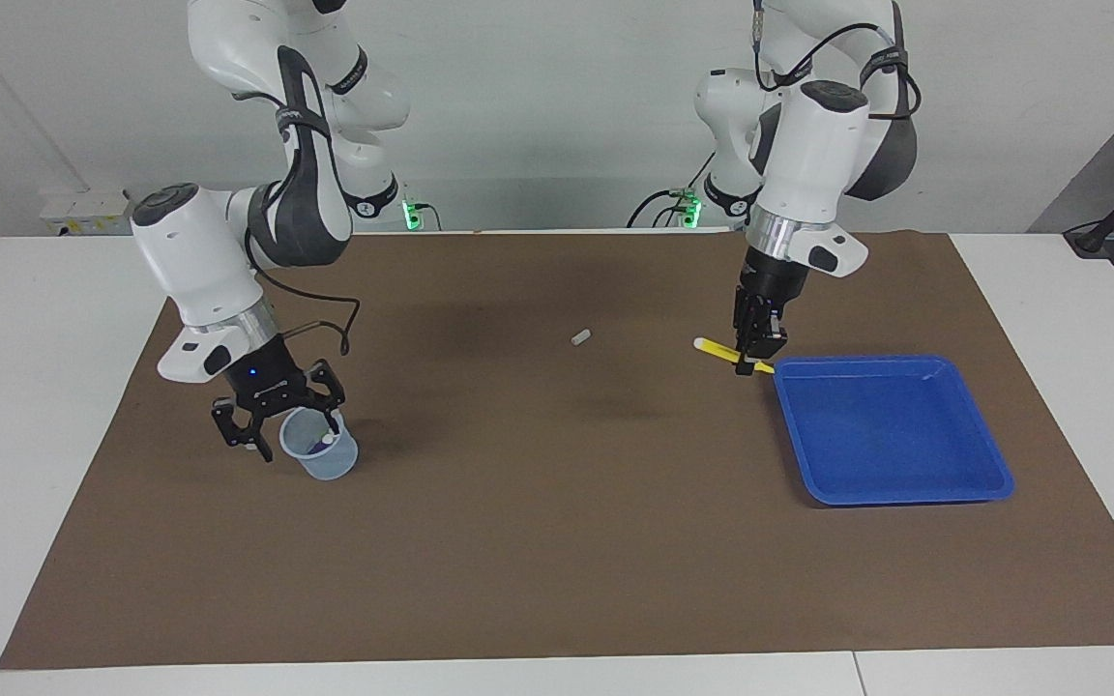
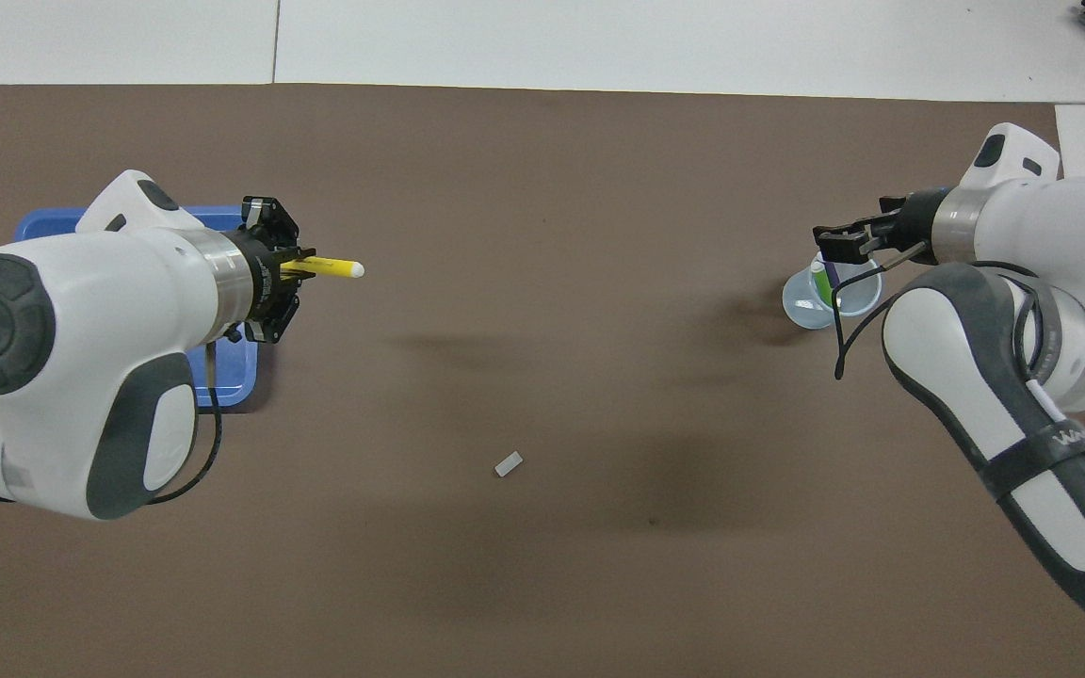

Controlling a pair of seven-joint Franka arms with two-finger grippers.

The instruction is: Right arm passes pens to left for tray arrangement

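Yellow pen (image 1: pixel 733 355) is clamped crosswise in the left gripper (image 1: pixel 750 360), held about level just at the tray (image 1: pixel 992 474) corner toward the robots, not yet over the tray floor. Whitish tip points away from the tray toward table centre; in the overhead view the pen (image 2: pixel 326 267) sticks out of the gripper (image 2: pixel 271 273) with most of its length free. Tray looks bare, nothing in it yet.

Right gripper (image 1: pixel 275 418) is still above the cup (image 1: pixel 320 454), fingers apart and not yet at the rim; nothing gripped that I can see. Overhead shows the gripper (image 2: pixel 842 243) over the cup (image 2: pixel 811 306) with a green pen (image 2: pixel 822 282) and a purple one beside it standing inside. Whether a finger touches either pen, can't tell.

White stub (image 1: pixel 580 337) lies loose on the brown mat (image 1: pixel 538 541), between the arms, well apart from both.

Handling guess: pens are light, stiff, smooth plastic barrels, round so they roll and can pivot in a two-finger pinch. Best hold is mid-barrel, across the axis, for balance. Pens in the cup lean, so take the upper exposed part and pull straight up; the cup is light and may tip or drag. Release low in the tray so the pen does not roll to the rim.
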